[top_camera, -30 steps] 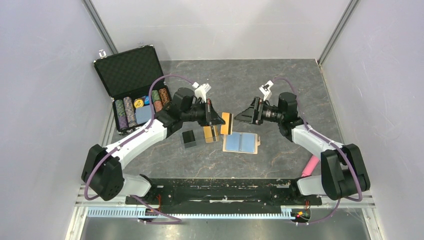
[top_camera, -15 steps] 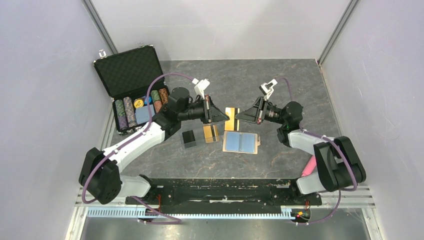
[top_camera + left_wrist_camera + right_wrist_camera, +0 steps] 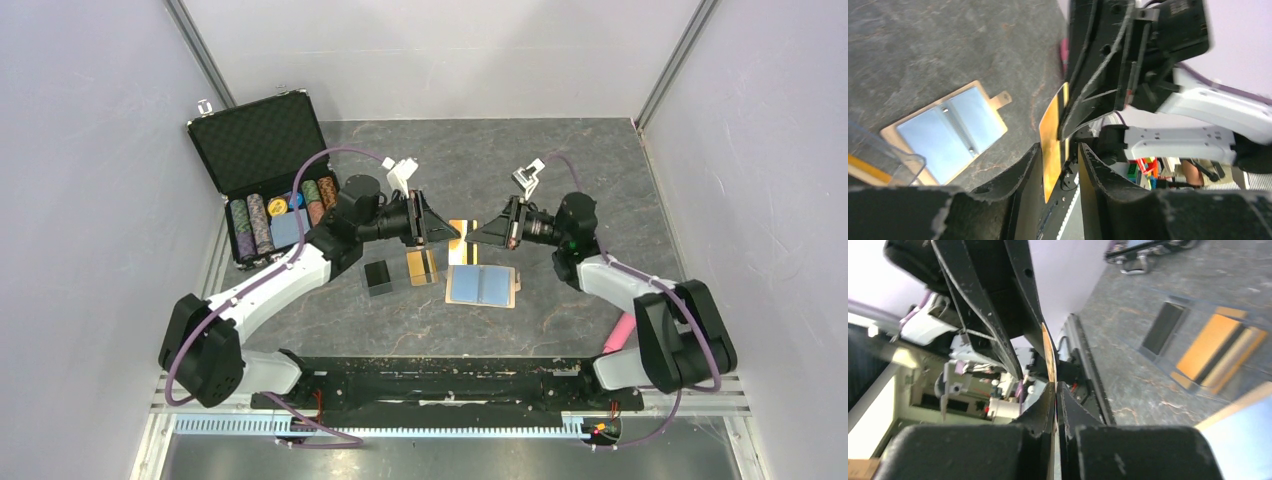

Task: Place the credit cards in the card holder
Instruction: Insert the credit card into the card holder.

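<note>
A gold-orange credit card [image 3: 462, 228] hangs on edge above the table between both grippers. My right gripper [image 3: 477, 236] is shut on its right end; in the right wrist view the jaws [image 3: 1056, 384] pinch the card [image 3: 1049, 357]. My left gripper [image 3: 447, 233] stands open around the other end. In the left wrist view the card [image 3: 1050, 145] stands between the parted fingers of that gripper [image 3: 1059, 147], with a gap on its right side. The card holder [image 3: 483, 285], tan with blue lining, lies open flat below [image 3: 948, 132].
A clear sleeve with another gold-orange card [image 3: 423, 266] and a small black card in clear plastic [image 3: 378, 275] lie left of the wallet. A black foam-lined case [image 3: 262, 145] with poker chips [image 3: 262, 222] stands at the back left. A pink object [image 3: 623, 330] lies near the right base.
My right gripper came in and shut on the gold-orange card. The left jaws, shut on it before, have parted. The card stays in the air between them.
</note>
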Controlling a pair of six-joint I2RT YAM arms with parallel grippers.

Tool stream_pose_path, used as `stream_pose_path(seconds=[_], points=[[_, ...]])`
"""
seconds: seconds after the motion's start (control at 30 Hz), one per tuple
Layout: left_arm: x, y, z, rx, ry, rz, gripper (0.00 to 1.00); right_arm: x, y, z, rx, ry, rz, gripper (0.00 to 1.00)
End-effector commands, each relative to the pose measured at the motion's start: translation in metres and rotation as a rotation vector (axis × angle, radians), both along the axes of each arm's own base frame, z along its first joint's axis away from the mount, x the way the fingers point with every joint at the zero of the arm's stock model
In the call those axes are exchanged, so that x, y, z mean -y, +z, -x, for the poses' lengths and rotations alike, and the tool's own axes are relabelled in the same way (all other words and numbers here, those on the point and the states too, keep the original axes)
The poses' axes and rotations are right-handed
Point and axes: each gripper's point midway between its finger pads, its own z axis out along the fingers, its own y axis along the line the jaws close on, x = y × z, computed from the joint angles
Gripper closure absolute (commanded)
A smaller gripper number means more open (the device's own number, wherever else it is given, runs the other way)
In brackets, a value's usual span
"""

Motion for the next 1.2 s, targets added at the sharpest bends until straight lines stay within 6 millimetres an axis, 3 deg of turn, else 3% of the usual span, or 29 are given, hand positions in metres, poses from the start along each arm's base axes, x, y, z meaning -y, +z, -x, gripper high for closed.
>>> stream_pose_path(seconds=[0.0, 0.23, 0.47, 0.57, 0.87, 0.97, 1.17], points=[[-0.001, -0.015, -0.017, -0.034, 0.062, -0.079, 0.63, 0.029, -0.056, -0.030, 0.009, -0.151, 0.382, 1.00], [-0.003, -0.079, -0.035, -0.167, 0.093, -0.390, 0.69, 0.080, -0.096, -0.032, -0.080, -0.285, 0.605, 1.00], [0.011, -0.132, -0.043, -0.186, -0.004, -0.709, 0.74, 0.090, -0.116, -0.022, -0.106, -0.273, 0.694, 1.00], [0.009, -0.151, -0.043, -0.197, -0.035, -0.802, 0.82, 0.091, -0.122, -0.019, -0.122, -0.262, 0.707, 1.00], [-0.034, -0.208, -0.030, -0.237, -0.047, -1.020, 0.93, 0.087, -0.131, -0.018, -0.150, -0.227, 0.708, 1.00], [-0.052, -0.215, -0.026, -0.240, -0.026, -1.081, 0.98, 0.084, -0.132, -0.016, -0.151, -0.212, 0.709, 1.00], [-0.091, -0.214, -0.020, -0.254, 0.035, -1.140, 0.98, 0.075, -0.135, -0.013, -0.146, -0.181, 0.708, 1.00]])
